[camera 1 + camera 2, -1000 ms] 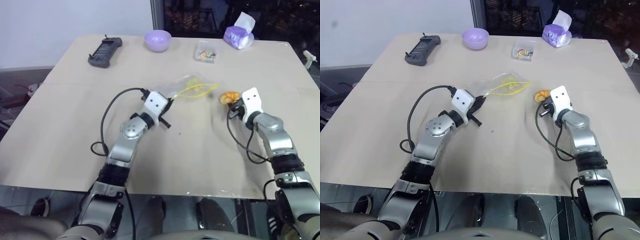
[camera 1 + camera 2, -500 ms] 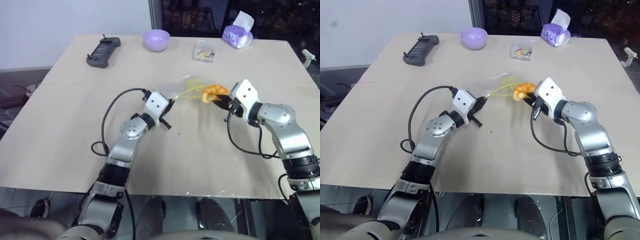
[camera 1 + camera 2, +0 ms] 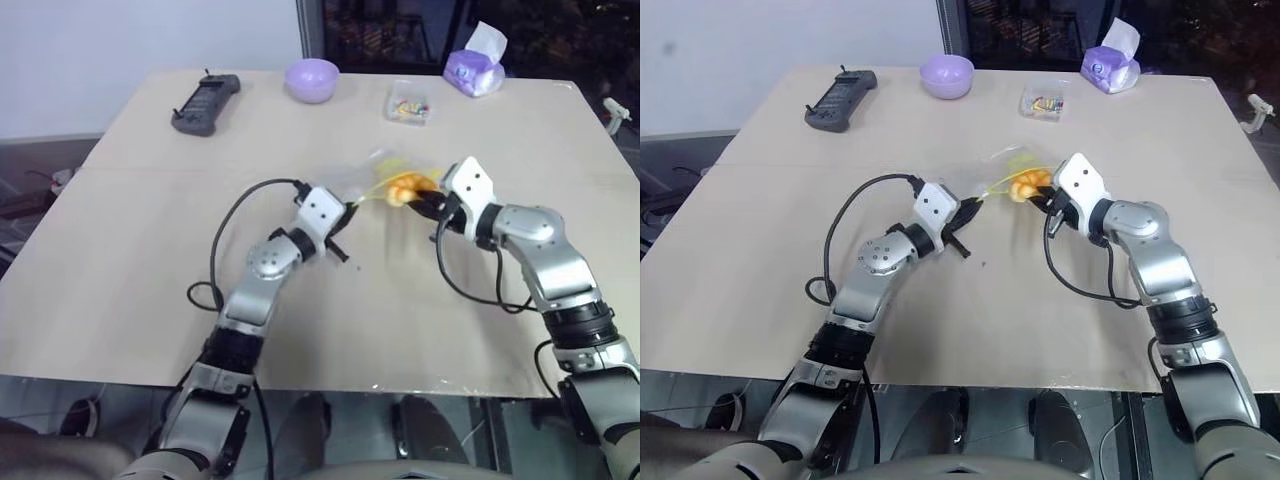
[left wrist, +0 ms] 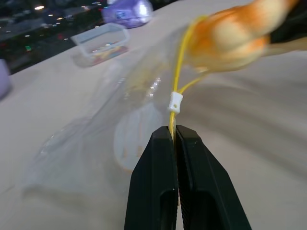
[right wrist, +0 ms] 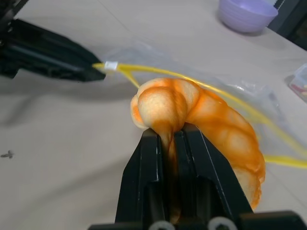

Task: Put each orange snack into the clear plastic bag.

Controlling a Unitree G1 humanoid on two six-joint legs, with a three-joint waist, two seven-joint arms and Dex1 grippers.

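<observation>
Orange snack (image 5: 192,115), a curved orange-yellow bun with a grid-scored top, is pinched at its edge between the two black fingers of the right gripper (image 5: 165,132), which are closed tight on it so that the soft bun folds around them. It hangs above the pale beige wooden table (image 3: 130,260), right at the mouth of the clear plastic bag (image 4: 110,139), a flat transparent zip bag whose yellow seal strip (image 4: 180,67) runs along the open edge. In the right wrist view the two yellow lips of the strip spread apart behind the bun, one passing just above it and one below; whether the bun touches them I cannot tell.

The left gripper (image 4: 173,136) has its fingers pressed together on the end of the yellow seal strip, just below the small white slider (image 4: 176,100), holding that corner of the clear plastic bag up off the table while the rest of the film sags down to the tabletop beyond.

Taking the clear plastic bag as the landmark: a small clear plastic box of colourful bits (image 3: 411,103) lies beyond it, well apart; a lilac round bowl (image 3: 312,78) stands farther back and to the left; a purple tissue pack (image 3: 474,68) sits beyond it to the right; a dark grey handheld controller (image 3: 205,103) lies far off to its left rear.
</observation>
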